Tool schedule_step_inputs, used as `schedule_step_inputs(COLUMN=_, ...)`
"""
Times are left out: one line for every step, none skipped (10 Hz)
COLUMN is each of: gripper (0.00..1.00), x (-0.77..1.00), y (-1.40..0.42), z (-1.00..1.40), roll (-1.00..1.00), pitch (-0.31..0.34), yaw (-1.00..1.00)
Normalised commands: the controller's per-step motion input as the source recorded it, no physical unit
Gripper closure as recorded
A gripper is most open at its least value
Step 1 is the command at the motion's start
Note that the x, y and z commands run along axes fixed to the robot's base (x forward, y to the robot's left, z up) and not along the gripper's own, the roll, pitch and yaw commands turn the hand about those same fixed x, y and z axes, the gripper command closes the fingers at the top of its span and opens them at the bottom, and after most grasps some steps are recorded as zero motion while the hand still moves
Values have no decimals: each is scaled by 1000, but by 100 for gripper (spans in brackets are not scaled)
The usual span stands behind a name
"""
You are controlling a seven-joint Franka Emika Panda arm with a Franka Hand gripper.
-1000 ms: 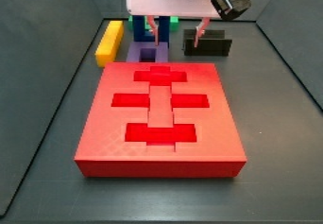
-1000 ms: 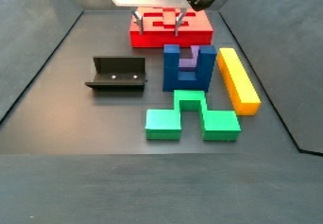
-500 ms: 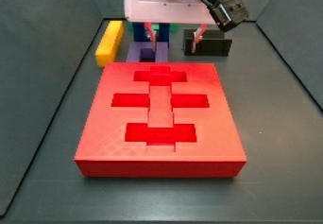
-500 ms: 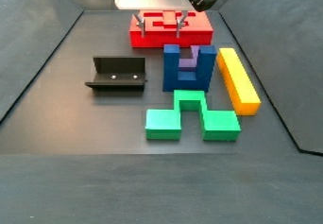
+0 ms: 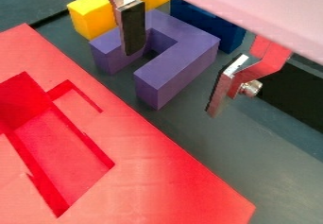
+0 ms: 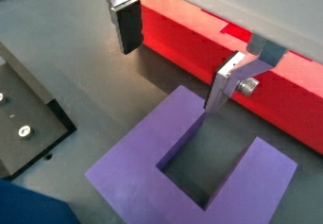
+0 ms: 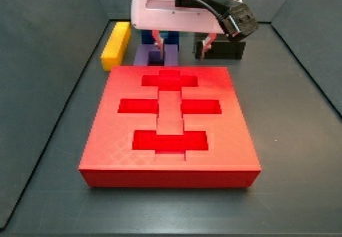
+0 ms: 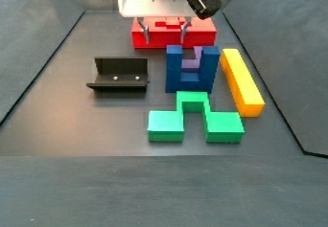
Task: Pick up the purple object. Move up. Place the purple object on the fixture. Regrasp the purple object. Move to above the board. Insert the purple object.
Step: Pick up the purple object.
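Purple object (image 6: 202, 171) just below gripper (image 6: 177, 48), fingers spread and empty, seemingly straddling one prong crosswise.

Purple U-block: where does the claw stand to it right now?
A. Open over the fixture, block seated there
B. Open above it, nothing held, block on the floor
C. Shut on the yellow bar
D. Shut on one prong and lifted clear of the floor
B: in both wrist views the claw hangs open over the purple U-block, its fingers apart with nothing gripped, and the block lies on the floor beside the red board.
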Motion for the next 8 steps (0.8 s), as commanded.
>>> schedule_step_inputs(gripper=0, x=-43, y=234, z=-89, roll=0, pitch=0, yaw=0)
schedule_step_inputs(gripper=0, x=-94, y=237, z=-69, roll=0, pitch=0, yaw=0)
schedule_step_inputs(gripper=0, x=-94, y=54, z=-106, roll=0, pitch=0, yaw=0)
schedule_step_inputs(gripper=0, x=-134, y=-11, z=-249, roll=0, pitch=-33, yaw=0)
schedule_step_inputs(gripper=0, x=-126, y=-86, z=-280, roll=0, pitch=-41, yaw=0)
schedule_step_inputs(gripper=0, x=-120, y=-63, z=-260, roll=0, pitch=-33, yaw=0)
schedule_step_inputs(gripper=0, x=-57, y=-37, z=-237, roll=0, pitch=-14, yaw=0)
schedule_step_inputs(gripper=0, x=0, y=-46, z=-189, roll=0, pitch=0, yaw=0)
